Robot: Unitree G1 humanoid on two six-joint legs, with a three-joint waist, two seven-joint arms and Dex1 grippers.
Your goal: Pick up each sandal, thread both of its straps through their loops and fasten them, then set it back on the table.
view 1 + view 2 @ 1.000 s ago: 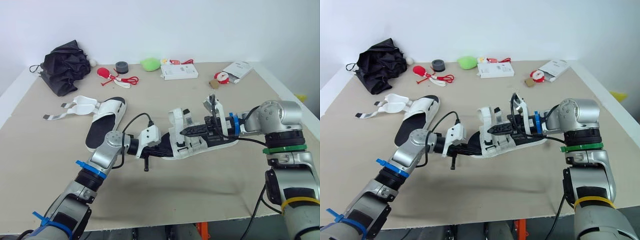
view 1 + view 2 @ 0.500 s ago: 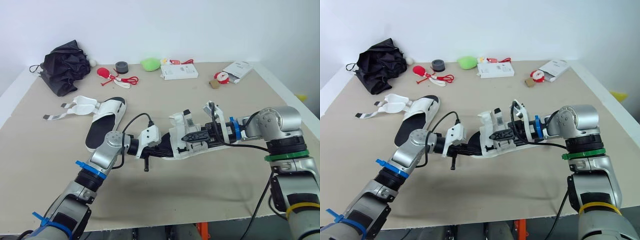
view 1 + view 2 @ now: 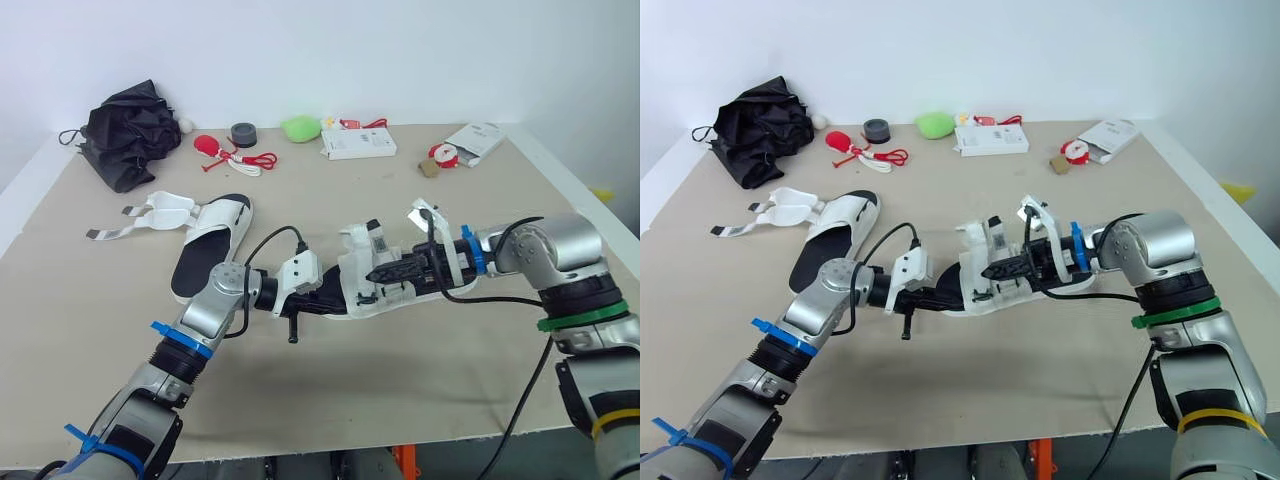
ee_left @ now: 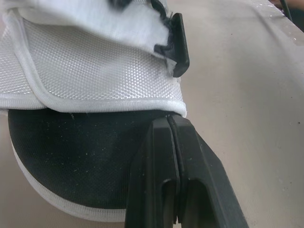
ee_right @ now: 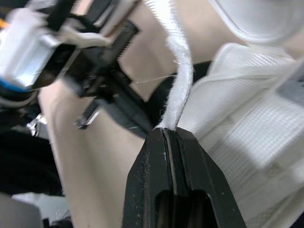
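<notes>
Centre of the left eye frame: a white sandal (image 3: 352, 300) with a black insole lies on the table (image 3: 400, 400) between the two grippers; a small printed tag (image 3: 378, 238) on its upper carries marks too small for us to read; the flat white box (image 3: 357, 144) at upper centre and the opened white box (image 3: 474, 140) at upper right also show print we cannot make out; left gripper (image 4: 169, 121) has its fingers pressed together, tips on the black insole just under the white mesh edge, at the sandal's left end; right gripper (image 5: 166, 133) is clamped on the white strap (image 5: 183, 80), which rises out of its tips; its black fingers cross in front of the sandal's right half; second sandal (image 3: 205, 245) sits left of centre, straps splayed loose toward the left edge, well apart from both grippers; along the top of the table, left to right: black fabric bundle (image 3: 125, 130), red-and-white item (image 3: 225, 152), grey tape roll (image 3: 243, 132), green lump (image 3: 300, 128); a red-and-white object (image 3: 443, 154) lies just beside the opened box.
</notes>
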